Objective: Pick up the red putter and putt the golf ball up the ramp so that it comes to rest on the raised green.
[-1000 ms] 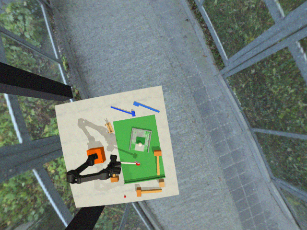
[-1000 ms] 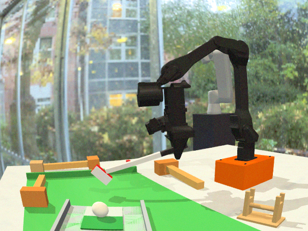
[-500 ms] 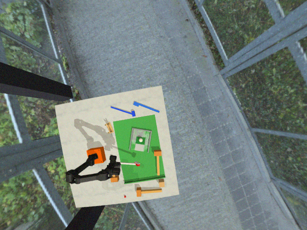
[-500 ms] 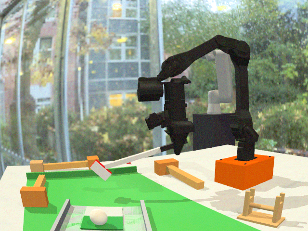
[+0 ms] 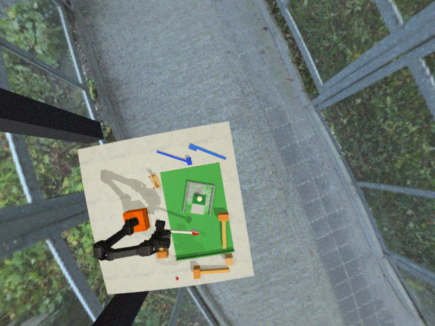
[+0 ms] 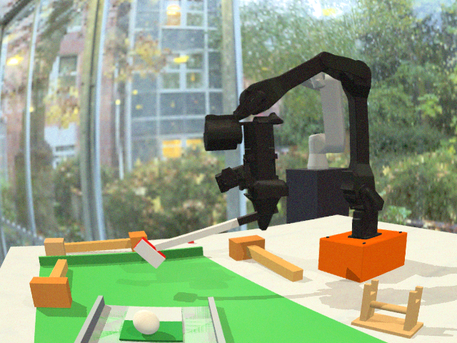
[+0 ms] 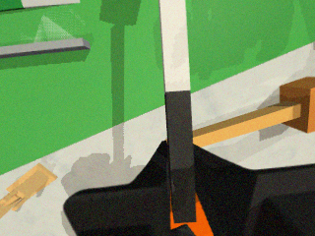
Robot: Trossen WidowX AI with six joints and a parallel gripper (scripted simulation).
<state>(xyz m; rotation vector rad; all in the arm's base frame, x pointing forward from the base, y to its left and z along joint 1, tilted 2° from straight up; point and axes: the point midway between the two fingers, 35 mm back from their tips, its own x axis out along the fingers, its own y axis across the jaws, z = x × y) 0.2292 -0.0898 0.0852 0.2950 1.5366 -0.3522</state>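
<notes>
Golf ball (image 6: 146, 321) rests on the raised green (image 6: 151, 330); claw (image 6: 264, 221) grips the red putter (image 6: 191, 235).

Pale tabletop (image 5: 105, 168) carries a green mat (image 5: 207, 242). Beside the mat: an orange base block (image 5: 138, 218), two blue sticks (image 5: 173, 156), a small wooden rack (image 6: 389, 308), wooden mallets (image 5: 210, 270) along its near edge, and a tiny red cube (image 5: 177, 278).
</notes>
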